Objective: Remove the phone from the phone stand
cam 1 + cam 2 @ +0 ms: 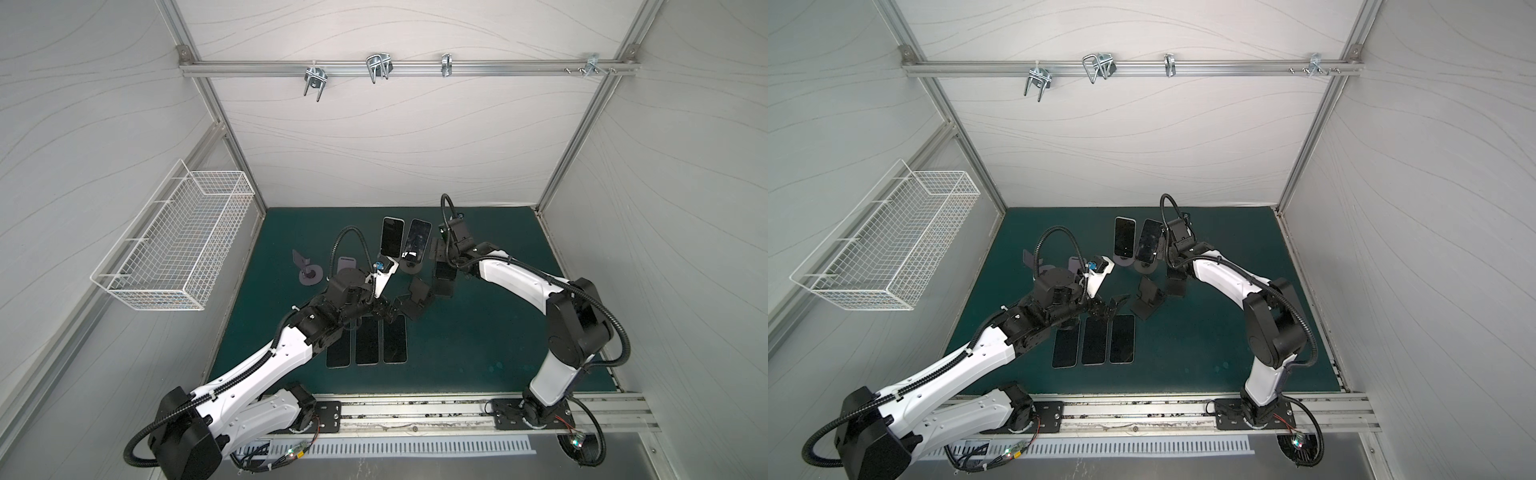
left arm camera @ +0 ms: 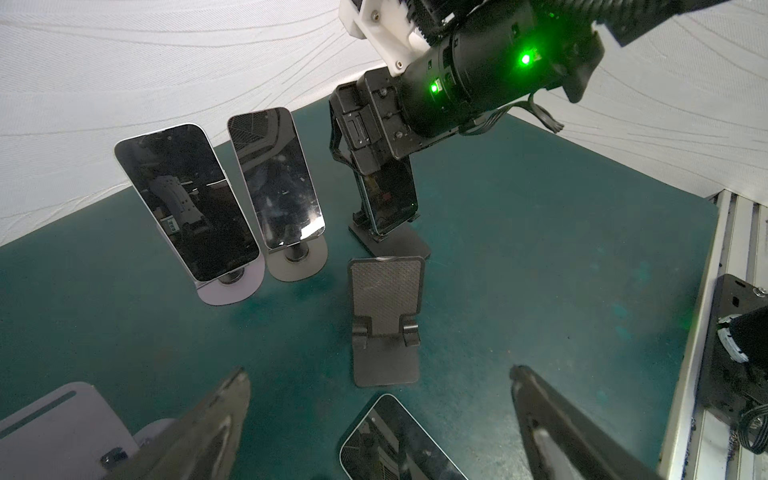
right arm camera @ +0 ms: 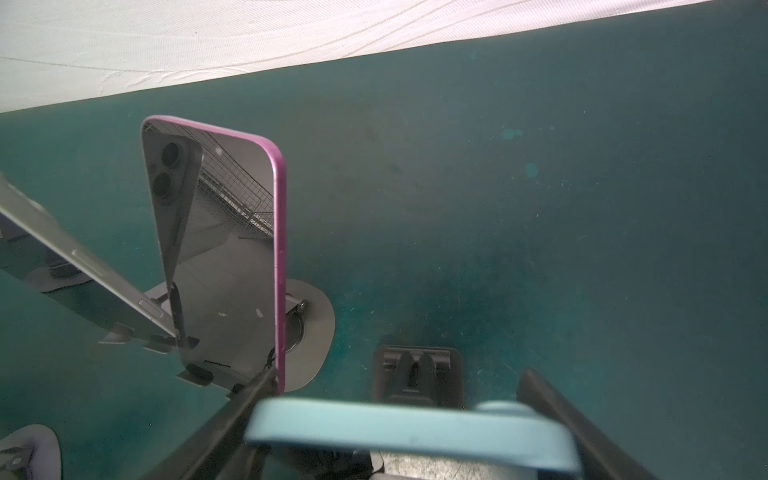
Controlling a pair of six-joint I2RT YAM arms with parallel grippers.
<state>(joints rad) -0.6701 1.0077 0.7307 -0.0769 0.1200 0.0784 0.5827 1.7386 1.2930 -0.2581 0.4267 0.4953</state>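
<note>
Task is partway. Three flat phones [image 1: 368, 340] are lying side by side toward the front edge of the surface [image 1: 478, 332], off any stand. A folding stand [image 2: 384, 316] near the middle and a grey stand [image 1: 307, 274] toward the left edge are standing bare, so those look done. Right hand [image 3: 399, 386] is working the current one. Its fingers [image 3: 552, 415] are flanking the blue phone [image 3: 411, 432], which is sitting in the black stand [image 2: 409, 247] right of centre, between the middle and the back edge. The fingers are looking close to or on its edges, but I cannot tell whether they are clamping yet, and the phone is not lifted out. Left hand [image 2: 378, 372] is hanging wide apart and empty over the middle, just above the flat phones. Two back phones [image 2: 187, 203] are leaning on round stands [image 2: 232, 286] toward the back edge, beside the black stand, so those are left after this one. Judging roughly halfway, with the grasp and lift of the fourth phone pending.
</note>
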